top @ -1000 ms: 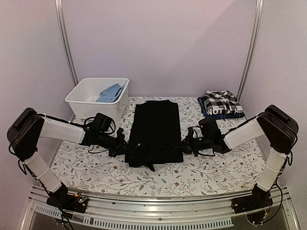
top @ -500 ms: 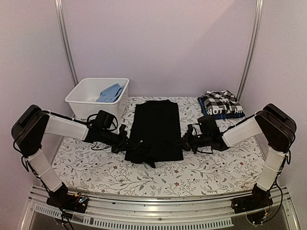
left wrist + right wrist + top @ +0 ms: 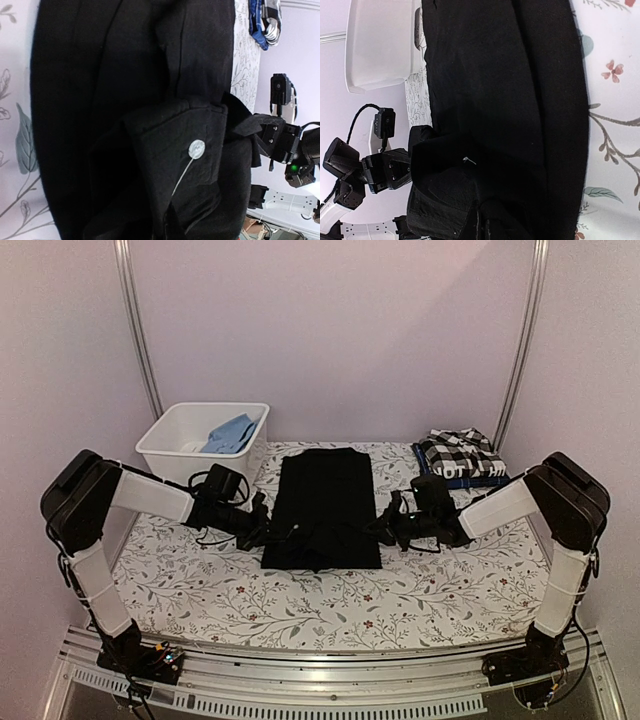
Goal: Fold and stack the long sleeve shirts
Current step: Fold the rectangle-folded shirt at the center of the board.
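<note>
The plain black shirt [image 3: 326, 502] lies in the middle of the table as a long narrow rectangle. Its near end is lifted and doubled back over itself. My left gripper [image 3: 267, 532] is shut on that end's left corner, and my right gripper [image 3: 384, 530] is shut on its right corner. In the left wrist view the black cloth [image 3: 125, 75] covers the middle of the frame, with a white button [image 3: 196, 148] and a loose thread on the raised flap. It also covers the middle of the right wrist view [image 3: 510, 75]. Both grippers' fingers are buried in cloth. The checked shirt [image 3: 459, 453] lies folded on the dark lettered one [image 3: 468, 474] at the back right.
A white bin [image 3: 195, 445] holding blue cloth [image 3: 229, 433] stands at the back left. The flower-printed table [image 3: 450, 580] ends at a metal rail in front. Two upright poles stand against the back wall.
Both grippers have moved away from the near edge toward the back, carrying the black shirt's near end with them. The shirt's outline is now shorter and tidier.
</note>
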`<state>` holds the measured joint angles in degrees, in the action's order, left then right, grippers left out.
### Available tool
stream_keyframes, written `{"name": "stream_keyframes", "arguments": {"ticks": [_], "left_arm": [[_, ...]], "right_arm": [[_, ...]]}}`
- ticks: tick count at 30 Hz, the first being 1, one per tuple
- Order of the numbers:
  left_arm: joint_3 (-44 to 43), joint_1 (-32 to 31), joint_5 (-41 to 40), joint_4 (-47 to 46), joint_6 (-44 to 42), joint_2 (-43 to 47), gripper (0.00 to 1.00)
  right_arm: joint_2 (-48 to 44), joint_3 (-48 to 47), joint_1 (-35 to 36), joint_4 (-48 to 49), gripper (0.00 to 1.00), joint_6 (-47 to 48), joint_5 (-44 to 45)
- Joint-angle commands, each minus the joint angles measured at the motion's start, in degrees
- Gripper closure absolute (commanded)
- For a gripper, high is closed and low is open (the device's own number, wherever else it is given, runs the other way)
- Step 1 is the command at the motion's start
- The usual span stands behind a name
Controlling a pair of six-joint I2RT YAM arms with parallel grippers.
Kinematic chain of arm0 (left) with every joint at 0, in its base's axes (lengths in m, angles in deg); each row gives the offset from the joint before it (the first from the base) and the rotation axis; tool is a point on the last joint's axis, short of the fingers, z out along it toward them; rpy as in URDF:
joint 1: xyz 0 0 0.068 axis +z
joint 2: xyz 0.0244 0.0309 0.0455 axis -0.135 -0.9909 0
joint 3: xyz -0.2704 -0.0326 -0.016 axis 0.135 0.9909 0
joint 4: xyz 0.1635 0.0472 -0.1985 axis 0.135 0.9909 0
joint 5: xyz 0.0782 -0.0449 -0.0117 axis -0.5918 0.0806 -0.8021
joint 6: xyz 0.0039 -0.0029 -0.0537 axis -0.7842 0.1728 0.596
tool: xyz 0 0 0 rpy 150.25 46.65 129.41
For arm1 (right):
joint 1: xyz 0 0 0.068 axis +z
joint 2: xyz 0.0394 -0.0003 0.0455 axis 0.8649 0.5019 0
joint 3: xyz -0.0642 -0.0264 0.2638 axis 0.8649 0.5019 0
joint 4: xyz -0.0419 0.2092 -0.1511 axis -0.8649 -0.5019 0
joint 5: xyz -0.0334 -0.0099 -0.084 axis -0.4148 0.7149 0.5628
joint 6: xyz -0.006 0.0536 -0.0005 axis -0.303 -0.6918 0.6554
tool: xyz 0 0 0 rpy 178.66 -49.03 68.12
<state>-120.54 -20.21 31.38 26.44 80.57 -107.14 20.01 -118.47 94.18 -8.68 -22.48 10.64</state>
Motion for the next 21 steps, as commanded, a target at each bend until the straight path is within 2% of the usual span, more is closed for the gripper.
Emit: {"name": "stream_keyframes", "arguments": {"ticks": [1,3,6,7,10,12,15,19,21], "left_arm": [[-1.6,0.8,0.0,-0.8,-2.1,-2.1,0.96],[-2.1,0.9,-0.2,-0.2,-3.0,-2.3,0.78],[-3.1,0.9,-2.2,2.2,-5.2,-0.1,0.51],[-3.4,1.0,-2.9,4.0,-6.1,1.1,0.46],[-3.8,1.0,-5.6,8.1,-8.7,4.3,0.36],[-3.2,1.0,-6.9,9.5,-9.8,6.5,0.31],[-0.9,1.0,-8.1,10.5,-10.2,10.0,0.28],[3.2,0.1,-9.8,12.1,-10.7,14.9,0.3],[4.7,-0.9,-11.2,13.4,-11.0,16.7,0.34]], "right_arm": [[2.1,-1.5,-0.5,0.1,1.0,1.7,0.0],[2.1,-1.5,-0.6,0.0,0.93,2.2,-0.3],[0.7,-1.4,-0.5,-1.3,0.69,3.6,-0.1],[0.0,-1.3,-0.6,-2.1,0.62,4.2,0.2],[-3.4,-1.0,-0.6,-5.5,0.5,7.2,2.1],[-6.2,-0.7,-0.5,-8.2,0.44,9.4,3.8],[-9.8,-0.1,0.3,-11.9,0.41,13.1,5.5],[-12.2,-0.1,3.7,-17.2,0.4,19.1,9.2],[-12.4,-0.6,5.7,-20.4,0.42,21.9,12.2]]}}
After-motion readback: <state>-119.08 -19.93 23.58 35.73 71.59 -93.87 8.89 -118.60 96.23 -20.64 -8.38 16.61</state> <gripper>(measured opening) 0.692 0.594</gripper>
